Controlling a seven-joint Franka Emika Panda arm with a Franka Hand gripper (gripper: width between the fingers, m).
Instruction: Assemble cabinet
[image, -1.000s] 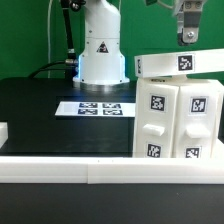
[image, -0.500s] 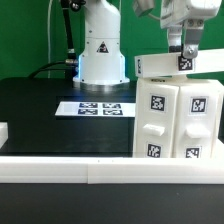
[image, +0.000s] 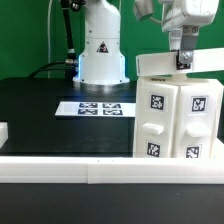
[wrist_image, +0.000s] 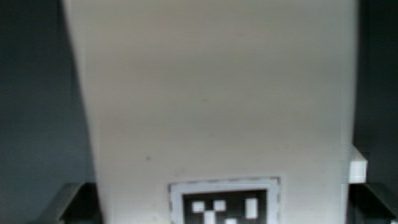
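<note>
One small white piece (image: 3, 131): lay at the exterior view's far left, on the black bench (image: 40, 100).
Marker board (image: 95, 107): lay flat mid-bench, in front of the arm's base (image: 101, 50).
Cabinet (image: 180, 115): stood upright at the exterior view's right, tagged doors towards the camera, a tagged top panel (image: 160, 66) across it.
Jaws: hung at the top panel's tag, over the cabinet; apart or clamped, could not tell.
Wrist view: was filled by a white tagged panel face.

Exterior low, wide; wrist close; both see cabinet (image: 172, 128).
</note>
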